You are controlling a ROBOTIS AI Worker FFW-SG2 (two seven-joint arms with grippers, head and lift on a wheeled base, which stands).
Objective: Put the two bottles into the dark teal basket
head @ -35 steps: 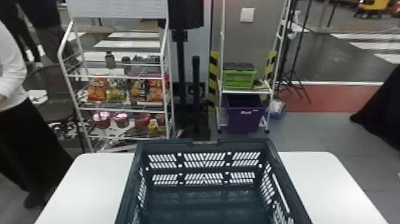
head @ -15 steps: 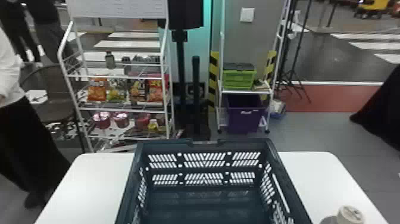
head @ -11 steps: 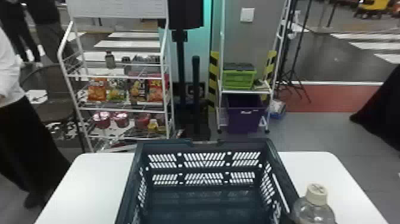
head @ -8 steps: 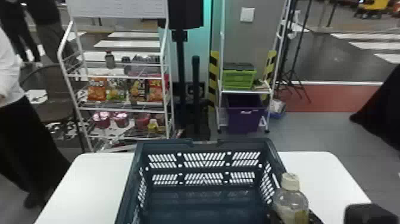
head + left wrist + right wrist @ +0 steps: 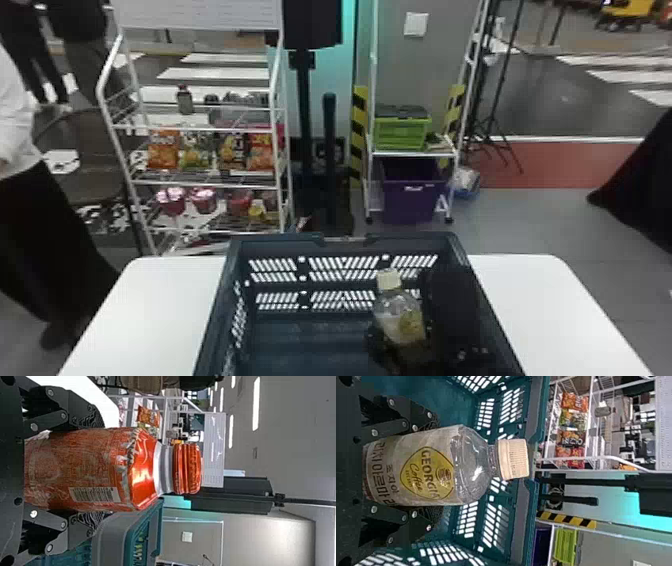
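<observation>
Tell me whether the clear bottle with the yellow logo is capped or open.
Capped: the pale ribbed cap sits on the neck of the clear bottle.

A rack point(image 5: 200, 185) holds snack bags point(image 5: 163, 151); a green crate point(image 5: 399, 135) sits above a purple bin point(image 5: 407, 204).
</observation>
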